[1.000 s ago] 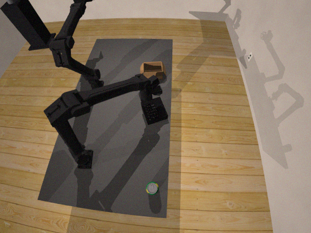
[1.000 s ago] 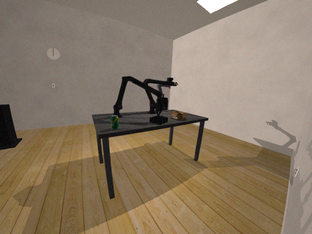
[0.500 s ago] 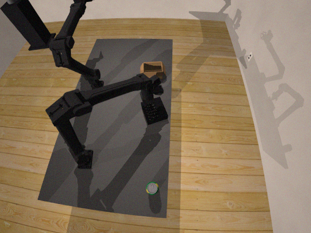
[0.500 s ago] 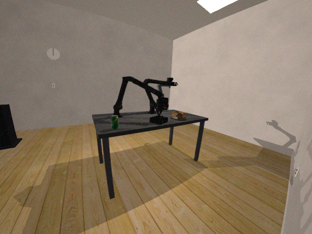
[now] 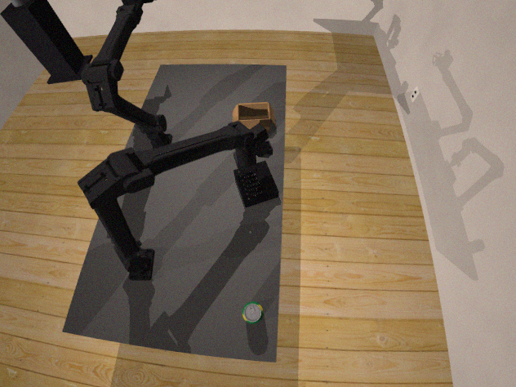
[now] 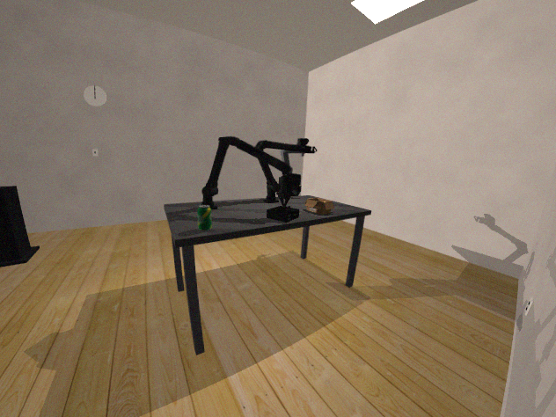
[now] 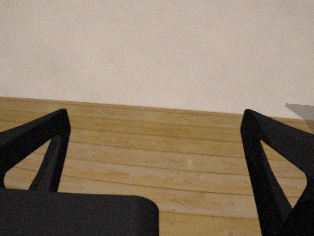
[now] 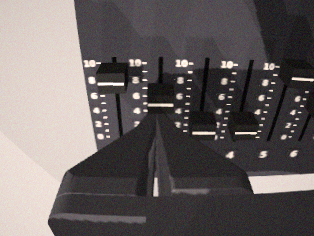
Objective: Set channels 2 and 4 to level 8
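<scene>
Can (image 5: 252, 313) (image 6: 204, 217) and box (image 5: 252, 113) (image 6: 318, 206) flanking desk (image 5: 262, 189) (image 6: 282, 214), all apart

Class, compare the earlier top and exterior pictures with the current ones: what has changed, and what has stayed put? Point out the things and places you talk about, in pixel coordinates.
The right arm (image 5: 187, 153) (image 6: 242, 145) has shifted slightly towards the top picture's right; no grasp or release is visible. The lighting desk (image 5: 269, 187) (image 6: 281, 214) (image 8: 170, 75), left arm (image 5: 133, 112) (image 6: 282, 145), can (image 5: 252, 312) (image 6: 204, 217) and brown box (image 5: 251, 123) (image 6: 319, 206) stayed put. Fader changes cannot be judged.
</scene>
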### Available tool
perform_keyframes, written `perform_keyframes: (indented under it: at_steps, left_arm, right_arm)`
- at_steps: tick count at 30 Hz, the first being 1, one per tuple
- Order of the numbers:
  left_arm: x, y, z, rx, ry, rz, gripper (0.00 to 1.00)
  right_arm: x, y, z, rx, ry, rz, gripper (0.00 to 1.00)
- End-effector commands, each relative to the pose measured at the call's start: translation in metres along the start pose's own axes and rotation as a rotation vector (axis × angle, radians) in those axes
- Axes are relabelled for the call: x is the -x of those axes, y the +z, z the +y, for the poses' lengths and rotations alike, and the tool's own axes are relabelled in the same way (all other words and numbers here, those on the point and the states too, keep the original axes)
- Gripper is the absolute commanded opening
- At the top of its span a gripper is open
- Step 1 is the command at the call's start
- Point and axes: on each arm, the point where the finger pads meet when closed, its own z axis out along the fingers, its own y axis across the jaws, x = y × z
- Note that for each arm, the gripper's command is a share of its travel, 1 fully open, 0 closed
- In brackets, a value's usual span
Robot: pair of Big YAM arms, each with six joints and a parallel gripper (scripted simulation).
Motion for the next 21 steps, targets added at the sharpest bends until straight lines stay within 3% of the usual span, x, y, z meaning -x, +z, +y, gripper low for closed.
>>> perform_keyframes:
  at_steps: [1, 21]
  left_arm:
    - [0.0203, 0.0002, 0.0013, 0.0, 0.012, -0.028, 1.0]
    - [0.0203, 0.0002, 0.0013, 0.0, 0.012, -0.028, 1.0]
  right_arm:
    - [0.0235, -0.0062, -0.0002, 0.005, 0.004, -0.024, 0.0]
    - [0.0263, -0.0062, 0.0, 0.006, 0.005, -0.026, 0.0]
